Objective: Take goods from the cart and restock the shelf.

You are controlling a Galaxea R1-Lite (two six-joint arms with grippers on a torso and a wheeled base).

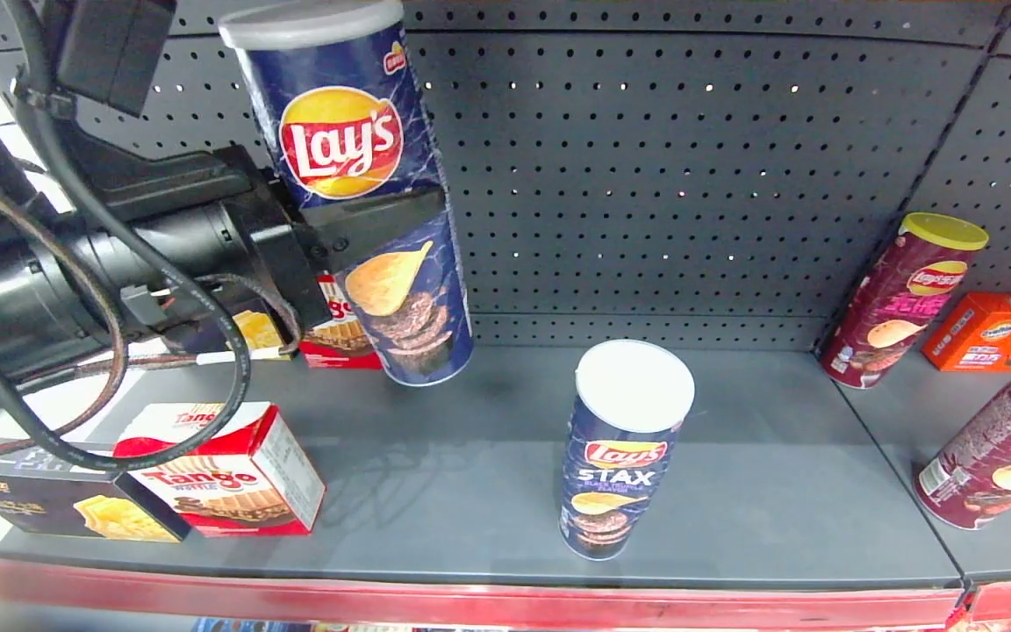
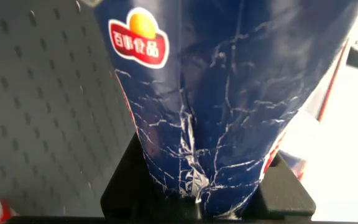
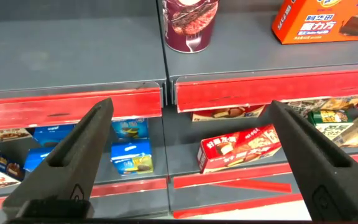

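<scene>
My left gripper (image 1: 380, 221) clamps the blue chip can (image 1: 339, 132) mid-body. The can hangs tilted above the shelf deck (image 1: 470, 474), far-left of the standing can (image 1: 620, 456). My right gripper (image 3: 191, 109) is spread wide.

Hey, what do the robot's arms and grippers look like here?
The left arm is a glossy black cylinder draped with looping black and braided cables, ending in a blocky black left gripper. The right gripper has two matte dark wedge-shaped fingers with slotted recesses.

The blue can (image 1: 356, 193) hides part of a red wafer box (image 1: 333, 336).
</scene>
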